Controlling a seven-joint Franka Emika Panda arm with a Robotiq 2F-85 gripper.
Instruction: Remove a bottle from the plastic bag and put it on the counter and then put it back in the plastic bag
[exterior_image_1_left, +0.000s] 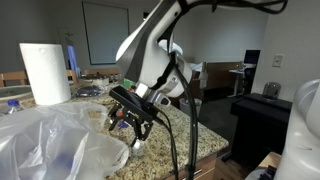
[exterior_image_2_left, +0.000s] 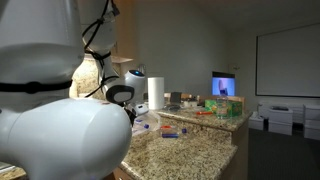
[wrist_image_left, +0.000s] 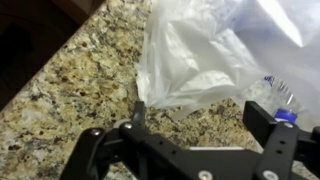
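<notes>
in an exterior view a white paper towel roll (exterior_image_1_left: 45, 72) stands upright at the far left on the counter (exterior_image_1_left: 205, 135). in front of it the plastic bag (exterior_image_1_left: 60, 140) lies crumpled, filling the lower left corner. just right of the bag's edge the gripper (exterior_image_1_left: 128, 128) hangs from the white arm (exterior_image_1_left: 150, 45), tilted down toward the granite, its jaws spread wide with nothing between them. further right stands a dark piece of furniture (exterior_image_1_left: 265, 120).

in the wrist view bare speckled counter (wrist_image_left: 70, 80) takes the left half. the plastic bag (wrist_image_left: 200, 55) spreads from the middle to the upper right. a blue-capped bottle (wrist_image_left: 283, 105) shows at the far right by the bag's lower edge; whether it sits inside the film i cannot tell. the two fingers (wrist_image_left: 138, 112) stand well apart near the bag's rim. the bottle with the blue-and-white label i cannot pick out in any view.
</notes>
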